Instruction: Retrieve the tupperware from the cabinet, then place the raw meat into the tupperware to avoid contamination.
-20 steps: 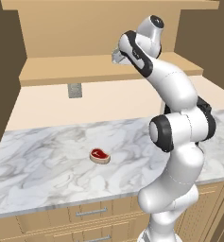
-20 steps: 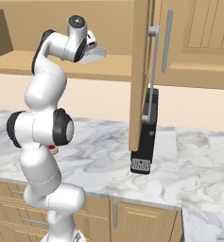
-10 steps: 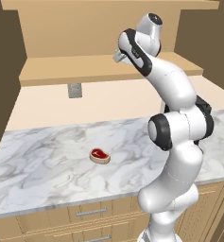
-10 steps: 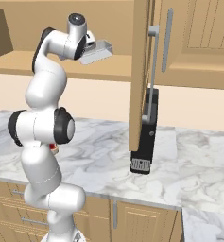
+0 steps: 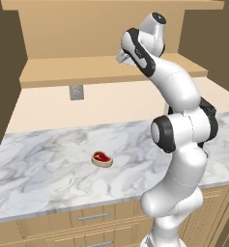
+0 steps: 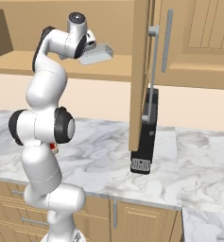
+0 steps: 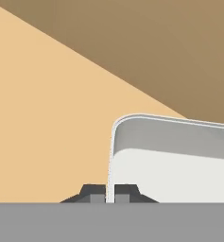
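- Gripper [image 7: 109,197]: in the hand view I see both dark tips pinched on the near wall of the tupperware [image 7: 179,160], which extends toward 3 o'clock.
- Tupperware, right base view [image 6: 97,54]: I see it held at the cabinet [image 6: 142,71] shelf level, at 9 o'clock from the open door.
- Raw meat [image 5: 102,158]: I see it flat on the marble counter [image 5: 48,169], at 9 o'clock from the arm.
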Robot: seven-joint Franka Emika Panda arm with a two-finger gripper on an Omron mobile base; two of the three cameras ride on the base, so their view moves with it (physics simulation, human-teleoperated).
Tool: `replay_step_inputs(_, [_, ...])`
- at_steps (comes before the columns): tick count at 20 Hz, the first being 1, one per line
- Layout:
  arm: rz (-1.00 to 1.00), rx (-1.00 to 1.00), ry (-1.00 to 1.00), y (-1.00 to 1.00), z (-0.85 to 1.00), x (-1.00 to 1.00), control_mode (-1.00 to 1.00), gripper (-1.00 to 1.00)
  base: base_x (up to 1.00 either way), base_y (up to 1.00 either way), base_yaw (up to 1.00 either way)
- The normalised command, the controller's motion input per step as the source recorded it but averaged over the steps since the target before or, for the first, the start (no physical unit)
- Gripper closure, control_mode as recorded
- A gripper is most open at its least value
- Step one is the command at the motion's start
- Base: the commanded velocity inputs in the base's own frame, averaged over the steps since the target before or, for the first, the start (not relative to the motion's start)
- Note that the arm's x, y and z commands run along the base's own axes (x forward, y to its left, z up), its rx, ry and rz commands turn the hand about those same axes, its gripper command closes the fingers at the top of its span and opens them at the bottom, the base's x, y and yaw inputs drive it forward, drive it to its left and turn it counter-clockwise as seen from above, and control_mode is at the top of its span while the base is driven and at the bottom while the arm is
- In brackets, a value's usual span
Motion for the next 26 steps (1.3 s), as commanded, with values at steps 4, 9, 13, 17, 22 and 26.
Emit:
replay_step_inputs(4, [0.0,0.0,0.0,0.0,0.0,0.0,-1.0,1.0,0.0,0.0,0.0])
replay_step_inputs(9, [0.0,0.0,0.0,0.0,-0.02,-0.01,-1.0,1.0,0.0,0.0,0.0])
replay_step_inputs(13, [0.0,0.0,0.0,0.0,-0.01,-0.11,-1.0,1.0,0.0,0.0,0.0])
replay_step_inputs(17, [0.0,0.0,-0.01,0.0,0.0,-0.24,-1.0,1.0,0.0,0.0,0.0])
replay_step_inputs(22, [0.0,0.0,0.0,0.0,0.0,-0.35,-1.0,1.0,0.0,0.0,0.0])
replay_step_inputs(26, [0.0,0.0,0.0,0.0,0.0,-0.39,-1.0,1.0,0.0,0.0,0.0])
